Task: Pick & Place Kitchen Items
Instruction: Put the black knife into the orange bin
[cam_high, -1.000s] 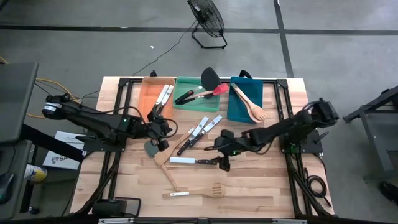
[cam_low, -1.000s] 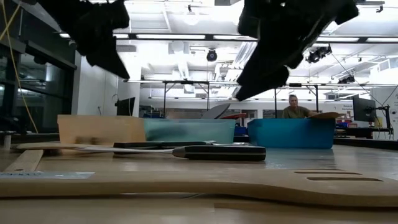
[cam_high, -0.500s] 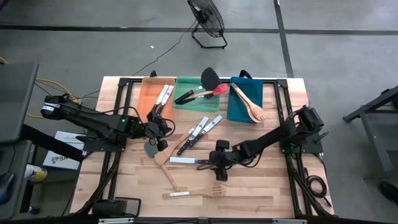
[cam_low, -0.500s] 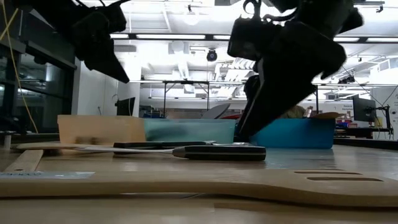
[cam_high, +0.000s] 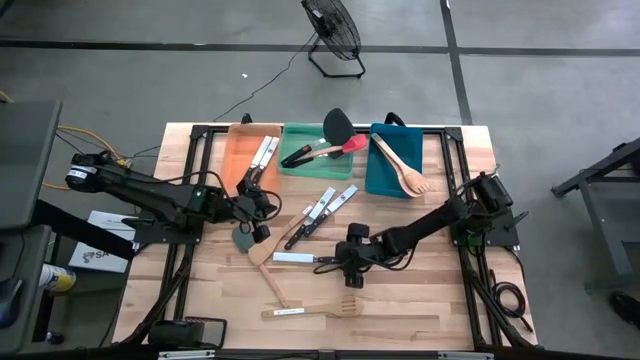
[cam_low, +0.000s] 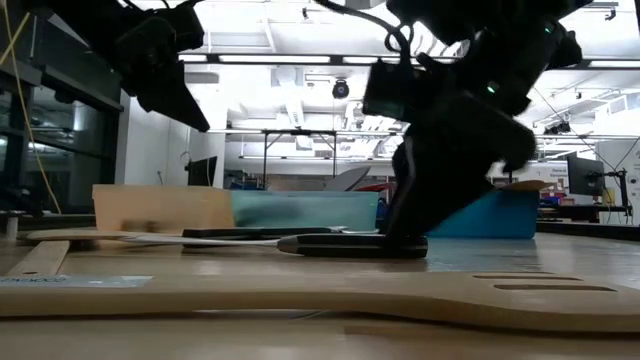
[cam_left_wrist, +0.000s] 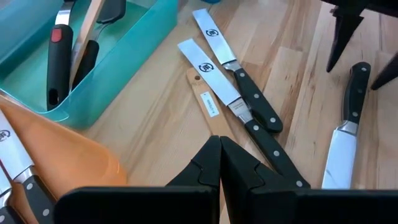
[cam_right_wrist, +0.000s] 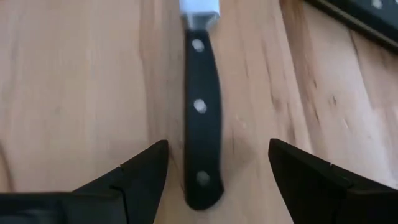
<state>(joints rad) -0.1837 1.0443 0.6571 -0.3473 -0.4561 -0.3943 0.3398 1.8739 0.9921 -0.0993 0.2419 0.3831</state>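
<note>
Knife (cam_right_wrist: 200, 118) lies flat on the table (cam_high: 420, 300). Right gripper (cam_right_wrist: 217, 171) sits low over its black handle, jaws spread wide on both sides. Left gripper (cam_left_wrist: 221, 165) waits near the orange tray (cam_high: 240, 155), jaws pressed together.

Grey concrete floor (cam_high: 150, 60) crossed by dark lines, with a black floor fan (cam_high: 335, 30) beyond the pale wooden table (cam_high: 420, 300). Behind, a bright hall: white ceiling (cam_low: 290, 30), strip lights (cam_low: 270, 58), metal racking (cam_low: 300, 150), one seated person (cam_low: 474, 175) far off.
</note>
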